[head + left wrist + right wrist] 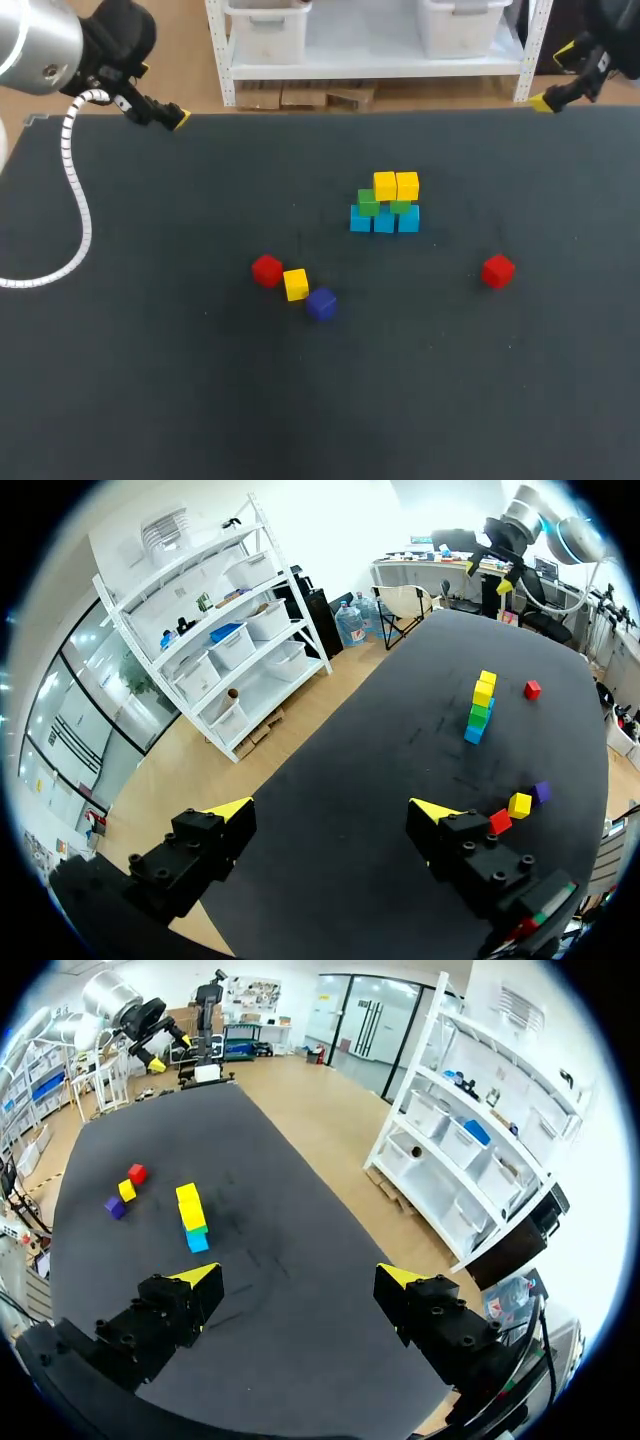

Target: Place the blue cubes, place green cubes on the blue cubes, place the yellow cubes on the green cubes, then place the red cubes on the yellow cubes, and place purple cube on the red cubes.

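Black counter, cube pile just past the middle, toward the far edge. Bottom row: three blue cubes side by side, touching. Two green cubes sit on the blue row, and two stacked yellow cubes sit on the green ones, side by side. The left green cube juts a bit to the left of the yellow above it.

Loose cubes lie on the near side of the pile. Left red cube lies just beside the loose yellow cube, and the purple cube is just beside that yellow, so the three make a short diagonal line; whether they touch is unclear. Right red cube lies alone on the right, well apart from the pile and from the other loose cubes.

Left hand is released, fingers wide apart, nothing between them, up over the far left corner of the counter, well away from all cubes. Right hand is also released, fingers spread, nothing held, over the far right corner. A white coiled cable hangs from the left arm and loops over the counter's left side.
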`<move>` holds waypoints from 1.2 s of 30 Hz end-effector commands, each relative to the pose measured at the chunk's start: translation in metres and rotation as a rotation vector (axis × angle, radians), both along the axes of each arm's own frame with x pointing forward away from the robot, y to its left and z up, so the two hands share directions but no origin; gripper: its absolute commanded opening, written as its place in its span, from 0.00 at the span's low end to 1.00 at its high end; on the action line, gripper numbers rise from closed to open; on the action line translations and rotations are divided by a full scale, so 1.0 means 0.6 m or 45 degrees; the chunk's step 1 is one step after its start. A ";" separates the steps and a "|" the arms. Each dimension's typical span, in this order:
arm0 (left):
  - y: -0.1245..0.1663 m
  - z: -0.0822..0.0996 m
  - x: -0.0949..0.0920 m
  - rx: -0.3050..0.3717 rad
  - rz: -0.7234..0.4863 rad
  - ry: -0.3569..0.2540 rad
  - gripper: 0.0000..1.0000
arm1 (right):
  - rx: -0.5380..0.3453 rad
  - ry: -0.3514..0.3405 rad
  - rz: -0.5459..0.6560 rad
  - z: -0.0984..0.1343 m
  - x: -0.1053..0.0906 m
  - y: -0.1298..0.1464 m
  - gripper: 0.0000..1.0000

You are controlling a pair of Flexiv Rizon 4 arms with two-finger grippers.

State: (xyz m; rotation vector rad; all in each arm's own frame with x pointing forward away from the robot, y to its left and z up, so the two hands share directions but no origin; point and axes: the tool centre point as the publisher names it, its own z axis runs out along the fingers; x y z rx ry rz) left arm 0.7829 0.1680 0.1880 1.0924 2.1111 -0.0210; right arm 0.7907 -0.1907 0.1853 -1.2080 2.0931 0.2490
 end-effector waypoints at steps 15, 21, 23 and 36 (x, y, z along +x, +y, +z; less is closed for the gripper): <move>0.002 -0.001 0.001 -0.004 -0.008 -0.001 1.00 | 0.002 0.031 0.026 -0.004 0.000 -0.001 1.00; 0.002 -0.001 0.001 -0.004 -0.008 -0.001 1.00 | 0.002 0.031 0.026 -0.004 0.000 -0.001 1.00; 0.002 -0.001 0.001 -0.004 -0.008 -0.001 1.00 | 0.002 0.031 0.026 -0.004 0.000 -0.001 1.00; 0.002 -0.001 0.001 -0.004 -0.008 -0.001 1.00 | 0.002 0.031 0.026 -0.004 0.000 -0.001 1.00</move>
